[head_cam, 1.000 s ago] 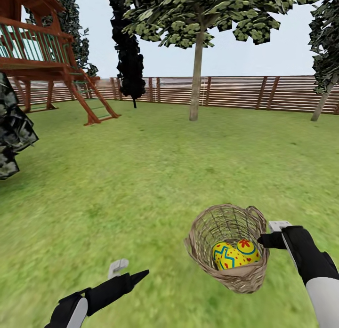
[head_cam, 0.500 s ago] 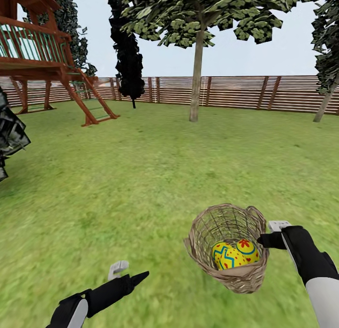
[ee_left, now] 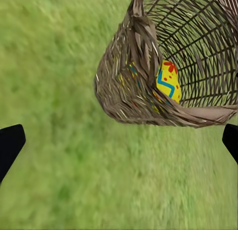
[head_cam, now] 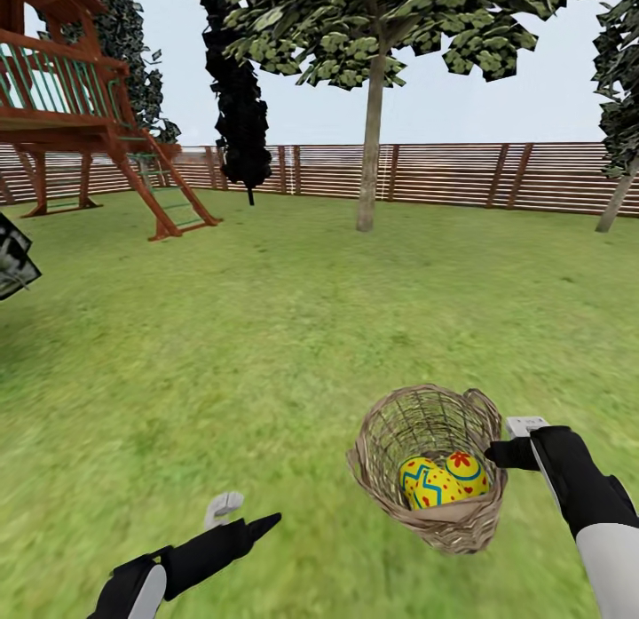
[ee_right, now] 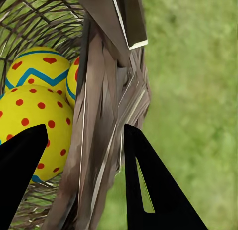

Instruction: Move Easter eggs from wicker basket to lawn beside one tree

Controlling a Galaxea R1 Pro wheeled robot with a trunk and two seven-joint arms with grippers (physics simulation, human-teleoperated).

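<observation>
Holding the wicker basket (head_cam: 432, 464) by its rim, my right hand (head_cam: 510, 453) sits at about four o'clock in the head view, its two dark fingers (ee_right: 148, 185) closed on either side of the woven wall, one inside and one outside. The basket hangs tilted above the lawn (head_cam: 266, 335), its mouth turned toward me. Inside it lie the eggs (head_cam: 444, 481), yellow with blue zigzags and red marks, pressed together at the low end. From my right wrist I can make out a dotted egg (ee_right: 34, 126), one with hearts (ee_right: 37, 69) behind it, and the edge of a third (ee_right: 73, 86) against the basket wall.

My left hand (head_cam: 235, 512) is at about seven o'clock, well apart from the basket and gripping nothing; its fingers (ee_left: 10, 143) stand wide open at the far edges of the left wrist view, with the basket (ee_left: 148, 76) and grass between them.

Straight ahead at twelve o'clock stands a tree (head_cam: 370, 148) with a pale bare trunk, just short of the slatted wooden fence (head_cam: 497, 175). A dark cypress (head_cam: 238, 95) rises at eleven o'clock, and a wooden playset (head_cam: 80, 113) with a ladder is at ten o'clock.
</observation>
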